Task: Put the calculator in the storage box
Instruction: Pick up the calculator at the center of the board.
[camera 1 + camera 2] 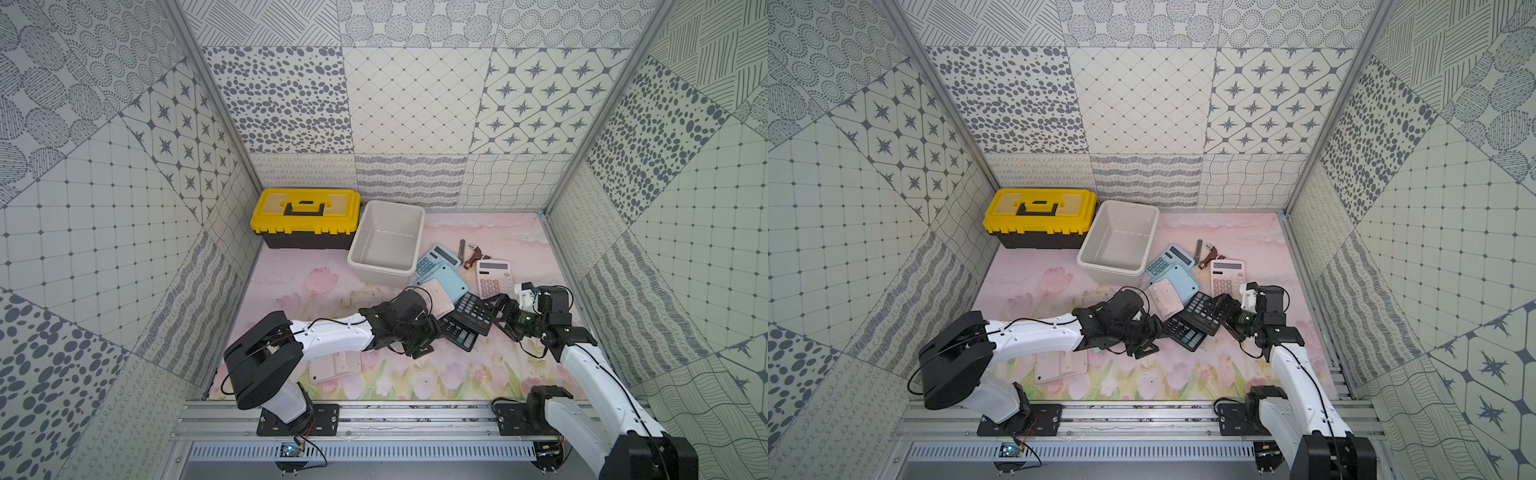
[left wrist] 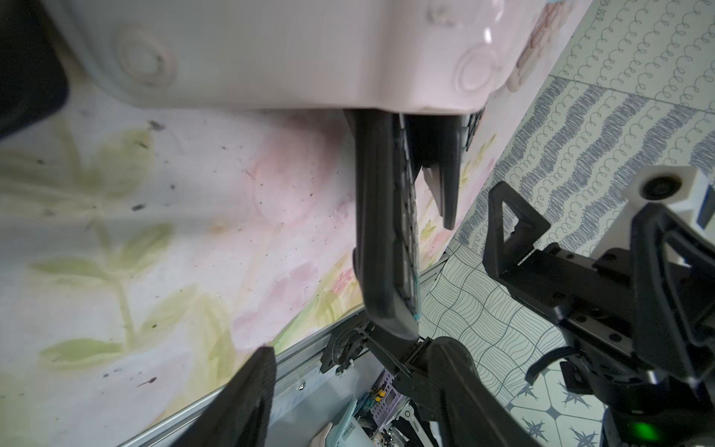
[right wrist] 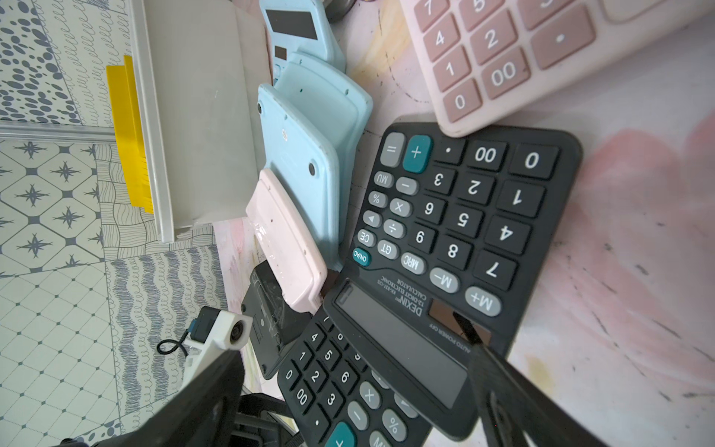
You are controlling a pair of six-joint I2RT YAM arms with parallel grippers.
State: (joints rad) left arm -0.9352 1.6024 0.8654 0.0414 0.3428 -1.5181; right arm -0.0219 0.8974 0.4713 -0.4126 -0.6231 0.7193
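storage box: off-white open tub at the back of the tabletop, nothing in it. toolbox touching it on one side: yellow lid shut, black base, contents hidden.

calculators: at least 8, all on the tabletop, none in the storage box.
- face-up blue calculator, touching the box wall
- face-down blue calculator, lying partly on the first
- small pink calculator, face down, leaning on the blue back
- top black calculator, keys up, overlapping the lower black calculator
- third black calculator, face down, beside the small pink one
- face-up pink calculator, its corner over the top black one
- pale calculator, face down, apart from the pile, half under the left arm

so at least 2 blue, 3 black, 3 pink or pale. also 2 small tools beyond the pile: grey bar and brown-handled tool. 2 arms.

left fingers apart, low at the near edge of the pile, the small pink calculator's underside just ahead of them; cannot tell whether they touch it. right fingers spread wide over the black pair, one tip at the top black calculator's solar strip, clamped on nothing.

tabletop: pink mat with tulip print, dark specks and stains. three walls of grey-and-white patterned panels (dots, stars, grids, waves) in aluminium posts. aluminium rail along the front carries both arm bases.
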